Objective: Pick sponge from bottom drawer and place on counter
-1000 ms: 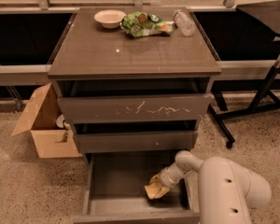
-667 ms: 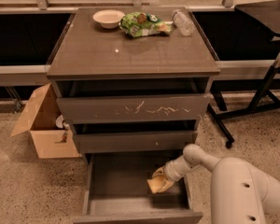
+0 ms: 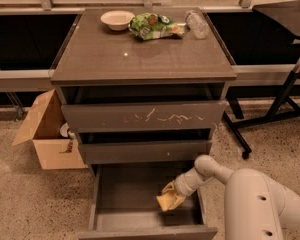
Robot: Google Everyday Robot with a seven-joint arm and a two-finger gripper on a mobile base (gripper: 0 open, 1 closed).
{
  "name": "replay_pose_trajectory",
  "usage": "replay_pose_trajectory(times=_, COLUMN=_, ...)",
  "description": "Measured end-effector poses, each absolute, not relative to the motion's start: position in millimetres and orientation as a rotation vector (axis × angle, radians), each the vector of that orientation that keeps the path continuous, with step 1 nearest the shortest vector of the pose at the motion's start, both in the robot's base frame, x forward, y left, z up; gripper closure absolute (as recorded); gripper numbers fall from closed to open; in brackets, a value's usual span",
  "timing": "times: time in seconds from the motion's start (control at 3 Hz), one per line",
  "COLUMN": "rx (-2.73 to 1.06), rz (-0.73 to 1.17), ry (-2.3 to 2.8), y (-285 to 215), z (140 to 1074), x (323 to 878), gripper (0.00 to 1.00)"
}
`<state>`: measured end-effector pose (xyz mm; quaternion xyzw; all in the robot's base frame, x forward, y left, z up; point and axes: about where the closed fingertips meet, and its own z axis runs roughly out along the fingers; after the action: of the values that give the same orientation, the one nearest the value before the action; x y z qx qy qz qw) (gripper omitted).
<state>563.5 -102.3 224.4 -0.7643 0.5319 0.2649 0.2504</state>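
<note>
1. Counter (image 3: pixel 140 54): the square top of the cabinet. It lies well above the gripper and farther from the camera. Its front half is bare; a bowl (image 3: pixel 117 19), a green snack bag (image 3: pixel 154 26) and a bottle (image 3: pixel 196 24) stand along the rear edge.
2. Arm (image 3: pixel 250 204): white, entering from the lower right and reaching leftward into the cabinet's lowest level.
3. Bottom drawer (image 3: pixel 125 194): pulled out toward the camera, its grey floor exposed. The two drawer fronts above it are pushed in.
4. Gripper (image 3: pixel 170 195): inside the bottom drawer, near its right wall, with its fingers closed on the sponge.
5. Sponge (image 3: pixel 164 202): pale yellow, held at the gripper's tip on the side away from the arm. It is tilted, with its long axis slanting down to the left, and appears raised off the drawer floor. By judgement, the carry runs upward and then back over the counter, and the sponge must clear the two closed fronts on the way.
</note>
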Motion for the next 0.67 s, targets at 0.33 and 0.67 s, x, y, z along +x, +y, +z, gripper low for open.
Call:
replay_pose_trajectory(times=0.33, rx=-2.101, rz=0.713, ry=1.443, y=-96.4, z=242.8, x=561.6, gripper=1.0)
replay_pose_trajectory(times=0.67, rx=-2.123, rz=0.653, ry=1.421, y=-87.4, z=289.6, x=557.6, gripper=1.0)
